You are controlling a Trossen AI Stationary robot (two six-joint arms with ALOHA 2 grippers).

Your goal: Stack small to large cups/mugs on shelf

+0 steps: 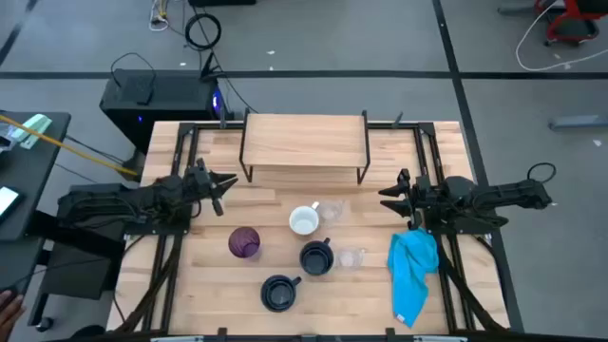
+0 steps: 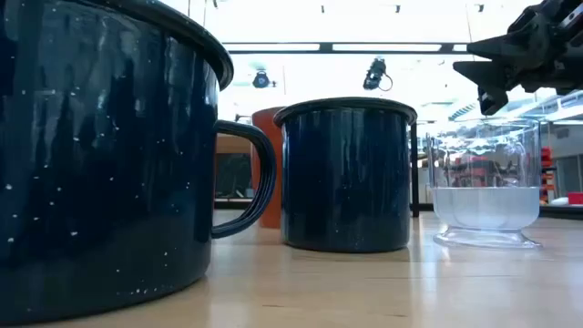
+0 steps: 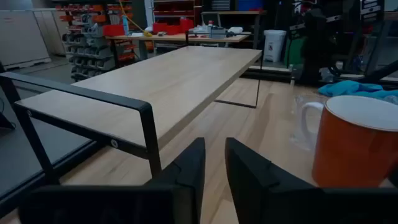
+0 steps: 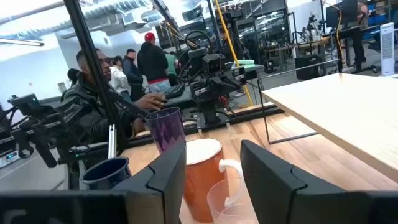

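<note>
The light-wood shelf (image 1: 304, 142) stands on black wire legs at the table's far middle. In front of it on the table stand the orange-brown mug with white inside (image 1: 303, 220), a clear glass (image 1: 332, 209), the purple tumbler (image 1: 244, 242), two navy mugs (image 1: 316, 257) (image 1: 279, 293) and a second clear glass (image 1: 351, 257). My left gripper (image 1: 225, 188) hovers left of the shelf's near corner, slightly open and empty. My right gripper (image 1: 388, 196) hovers right of the cups, open and empty. The right wrist view shows the tumbler (image 4: 166, 127) and the orange mug (image 4: 202, 174) ahead of it.
A bright blue cloth (image 1: 413, 271) lies crumpled on the table near my right arm. Black frame rails run along both table sides. People stand beyond the table's left side in the right wrist view (image 4: 93, 93). Bare tabletop lies between the cups and the shelf.
</note>
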